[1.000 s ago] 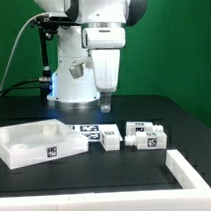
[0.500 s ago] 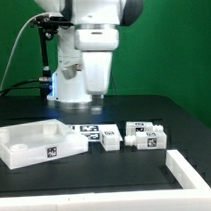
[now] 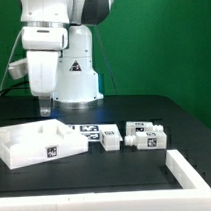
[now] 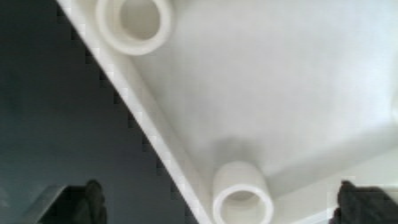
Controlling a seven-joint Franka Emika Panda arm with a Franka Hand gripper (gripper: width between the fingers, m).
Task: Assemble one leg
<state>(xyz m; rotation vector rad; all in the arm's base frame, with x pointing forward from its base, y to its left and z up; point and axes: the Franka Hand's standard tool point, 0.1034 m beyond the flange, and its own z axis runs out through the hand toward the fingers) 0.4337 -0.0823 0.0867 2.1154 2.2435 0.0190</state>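
Swung to the exterior view's left, the tool (image 3: pixel 44 113), spread and empty, now hangs over the large white square plastic tray (image 3: pixel 21 148). The small white oblong plastic leg (image 3: pixel 145 136) lies ungrasped on the black surface (image 3: pixel 185 127).

My exterior view is bright, the tray (image 3: pixel 21 150) glaring white against the dark worktop (image 3: pixel 179 118). My wrist view is blurred.
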